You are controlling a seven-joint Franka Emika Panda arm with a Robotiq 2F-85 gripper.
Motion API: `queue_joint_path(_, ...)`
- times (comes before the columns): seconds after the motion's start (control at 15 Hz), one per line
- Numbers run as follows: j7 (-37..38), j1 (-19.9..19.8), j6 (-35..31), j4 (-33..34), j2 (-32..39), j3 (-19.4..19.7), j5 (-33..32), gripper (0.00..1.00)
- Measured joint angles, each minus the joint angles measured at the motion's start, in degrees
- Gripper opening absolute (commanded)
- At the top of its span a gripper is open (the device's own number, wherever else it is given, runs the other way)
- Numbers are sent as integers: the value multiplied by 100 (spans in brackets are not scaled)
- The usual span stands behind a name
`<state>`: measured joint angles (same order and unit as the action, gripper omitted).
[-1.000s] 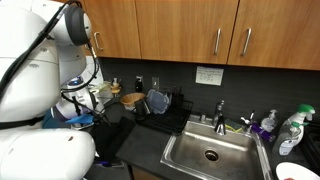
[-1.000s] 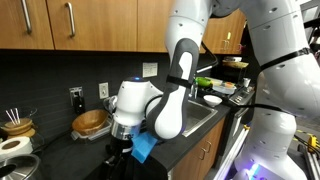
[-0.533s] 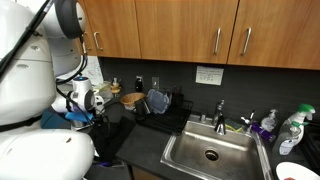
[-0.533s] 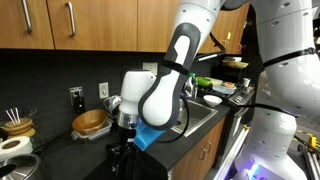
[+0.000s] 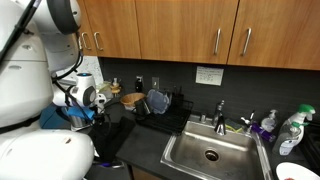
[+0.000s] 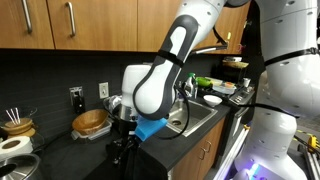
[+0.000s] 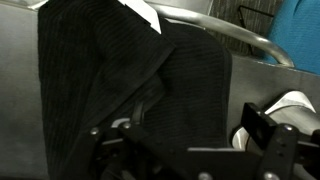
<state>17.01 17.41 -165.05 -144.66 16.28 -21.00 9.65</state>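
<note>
Dark tabletop under wooden cabinets, steel sink lower right. End effector spread over dark cloth, fingertips hard to make out.

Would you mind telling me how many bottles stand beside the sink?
4: a purple bottle and a clear pump bottle at the back corner of the sink, and two green-topped bottles beside them near the picture's edge. Others may be hidden.

- No writing can be read in any view.
- A white notice on the wall, at twelve o'clock from the sink, is too small to read.
</note>
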Motion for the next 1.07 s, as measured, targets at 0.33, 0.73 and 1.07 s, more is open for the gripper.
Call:
queue_joint_path(0.33,-1250,-649,-19,254,246,-273,648,100)
queue_joint_path(0.73,-1912,-1196,3,568,749,-439,758,100)
queue_joint_path(1.07,-1970,-1312,78,704,1100,-488,758,100)
